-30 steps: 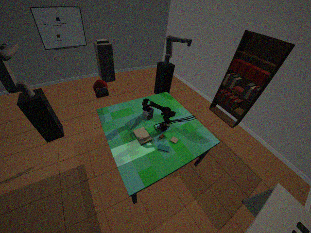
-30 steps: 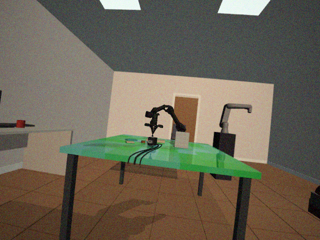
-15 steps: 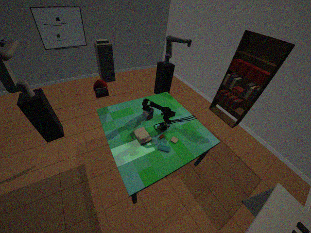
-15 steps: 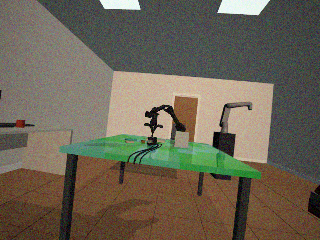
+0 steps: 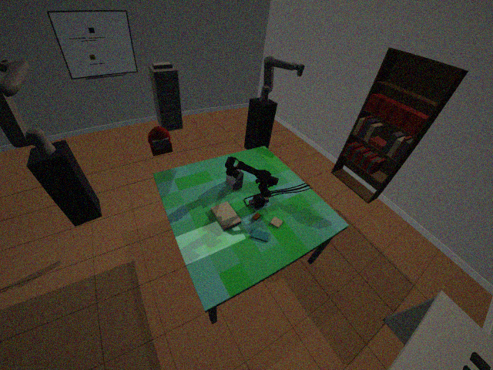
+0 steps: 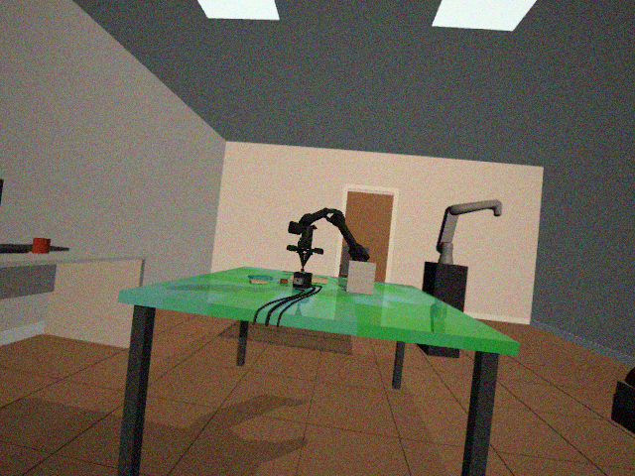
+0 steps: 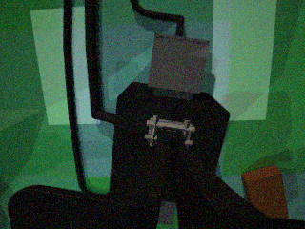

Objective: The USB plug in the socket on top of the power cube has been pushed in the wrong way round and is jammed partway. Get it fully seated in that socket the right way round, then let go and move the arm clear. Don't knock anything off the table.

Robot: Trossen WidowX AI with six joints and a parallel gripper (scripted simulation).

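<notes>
The power cube [image 5: 257, 202] [image 6: 305, 280] [image 7: 131, 129] is a dark block on the green table, with black cables at its sides. A pale metal bracket-like piece [image 7: 170, 125] shows on its top in the wrist view. My gripper [image 6: 303, 269] [image 7: 172, 153] points down at the cube's top, its fingertips close together beside that metal piece. It is shut on the USB plug, which is dark and mostly hidden by the fingers. How deep the plug sits and which way round it faces cannot be told. A grey-brown block [image 7: 178, 64] sits against the cube's far edge in the wrist view.
Black cables [image 5: 288, 189] [image 6: 270, 307] [image 7: 93, 57] run from the cube over the table edge. An orange-brown block [image 5: 256, 216] [image 6: 283, 281] [image 7: 265, 191] lies near the cube. A tan box [image 5: 226, 213], small tan block [image 5: 276, 222] and teal item [image 5: 259, 234] lie beyond. A pale box [image 6: 360, 277] stands by the arm's base.
</notes>
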